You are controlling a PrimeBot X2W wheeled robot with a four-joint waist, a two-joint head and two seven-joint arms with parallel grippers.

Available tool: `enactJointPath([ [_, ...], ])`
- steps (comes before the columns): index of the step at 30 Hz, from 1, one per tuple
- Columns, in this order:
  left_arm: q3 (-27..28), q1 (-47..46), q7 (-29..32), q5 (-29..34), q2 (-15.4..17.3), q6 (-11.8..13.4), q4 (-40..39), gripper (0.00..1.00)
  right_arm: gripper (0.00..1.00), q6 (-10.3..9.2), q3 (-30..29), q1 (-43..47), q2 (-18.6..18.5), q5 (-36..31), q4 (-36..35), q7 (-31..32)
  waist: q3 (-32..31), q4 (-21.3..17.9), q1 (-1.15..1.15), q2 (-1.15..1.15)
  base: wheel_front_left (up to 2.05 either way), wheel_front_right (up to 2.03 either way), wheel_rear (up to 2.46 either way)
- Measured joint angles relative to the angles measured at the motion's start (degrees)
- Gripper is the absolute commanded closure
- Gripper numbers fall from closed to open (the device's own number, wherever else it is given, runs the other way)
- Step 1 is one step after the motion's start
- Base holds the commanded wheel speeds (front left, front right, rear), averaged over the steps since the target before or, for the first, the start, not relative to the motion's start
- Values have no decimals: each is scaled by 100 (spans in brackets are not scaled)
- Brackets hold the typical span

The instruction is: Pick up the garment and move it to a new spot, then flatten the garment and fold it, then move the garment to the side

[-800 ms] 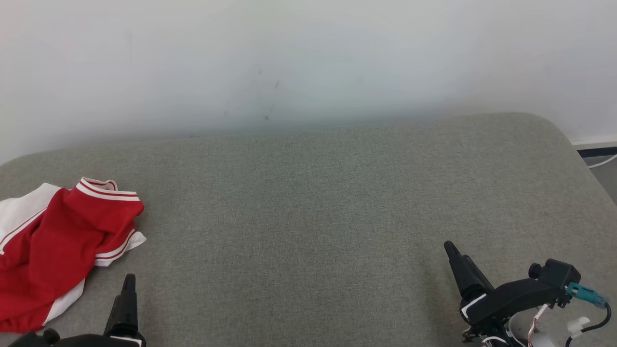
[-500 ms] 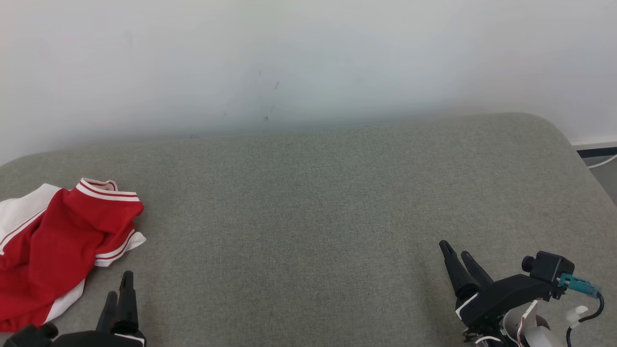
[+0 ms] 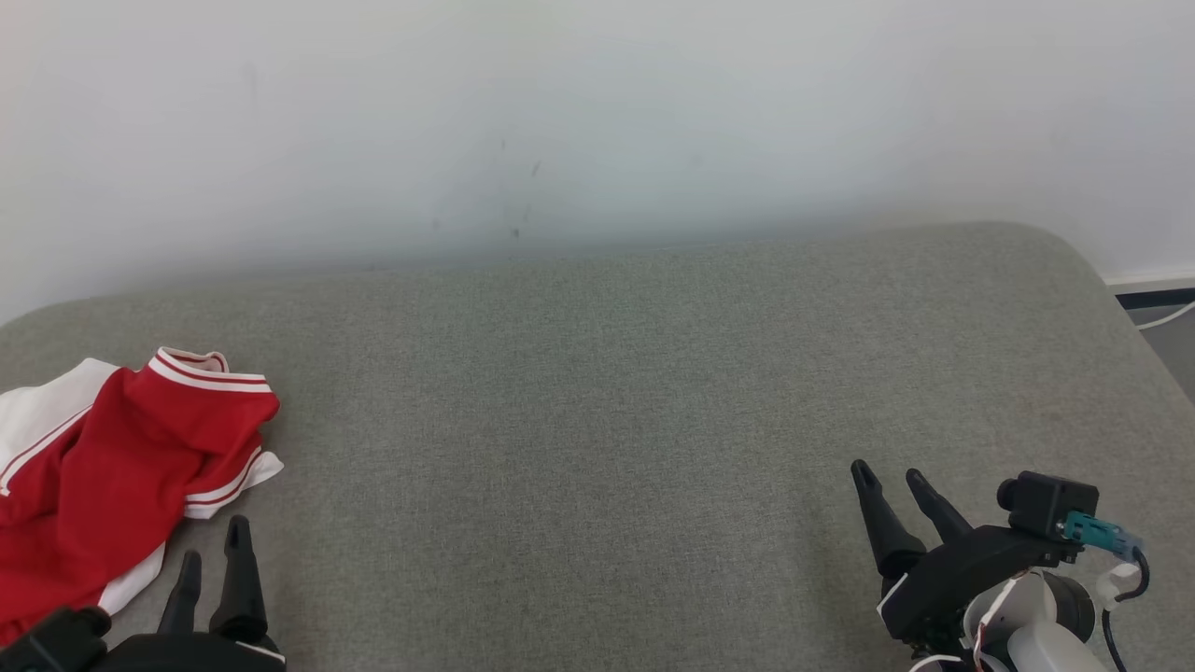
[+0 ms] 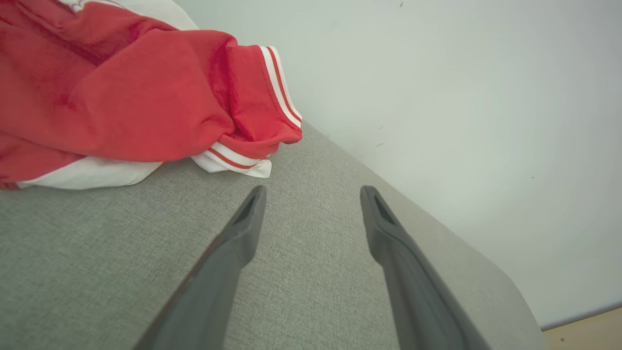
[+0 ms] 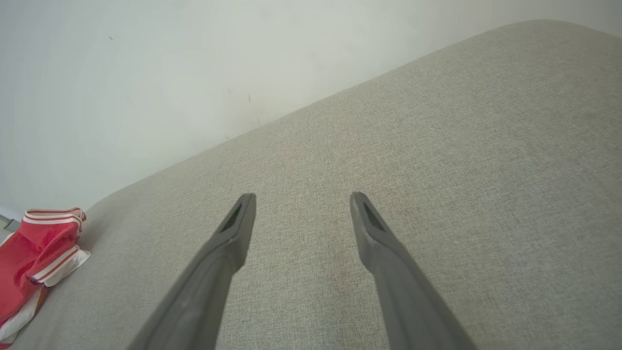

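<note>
The crumpled red-and-white jersey lies at the left edge of the grey cushion, with nothing gripping it. The left hand, fingers spread and empty, is just beside it. The right hand, also spread and empty, is near the front right corner.

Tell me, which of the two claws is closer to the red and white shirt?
The left claw, at the lower left, its tips just beside the shirt. The right claw is far off across the grey cushion.

You have the grey cushion open across its middle and right (only the garment crowds its left end).
</note>
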Motion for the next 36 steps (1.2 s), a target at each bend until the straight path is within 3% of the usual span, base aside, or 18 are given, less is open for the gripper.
enactJointPath([
  [36, -597, 244, 681, 3042, 536, 369, -1032, 0, 0, -463, 534, -90, -490, -2776, -725, 403, -72, -18, 0, 0, 0, 0, 0],
])
